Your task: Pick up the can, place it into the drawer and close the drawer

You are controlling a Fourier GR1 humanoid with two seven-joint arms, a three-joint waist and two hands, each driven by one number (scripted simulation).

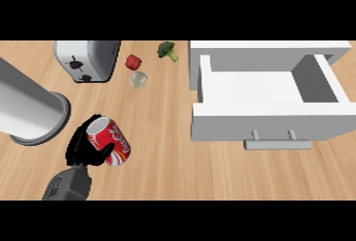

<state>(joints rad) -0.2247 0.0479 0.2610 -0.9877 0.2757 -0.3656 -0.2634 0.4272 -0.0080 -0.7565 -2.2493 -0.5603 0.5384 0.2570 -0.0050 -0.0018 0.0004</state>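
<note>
A red can point(113, 140) with white lettering lies tilted at the lower left of the wooden counter, its silver top pointing up-left. My left hand point(81, 141) is shut on it: the palm is against the can's left side, with fingers curled over its top and across its lower part. The forearm comes in from the bottom left. The white drawer point(264, 120) stands pulled out at the right, its inside bare, its grey handle point(277, 143) facing me. The can is well left of the drawer. My right hand does not show.
A big grey cylinder point(24, 106) with a flanged end fills the left edge, close beside the can. A silver toaster point(87, 61) stands at the back left. A red pepper point(133, 61), a pale vegetable point(138, 79) and broccoli point(167, 50) lie behind.
</note>
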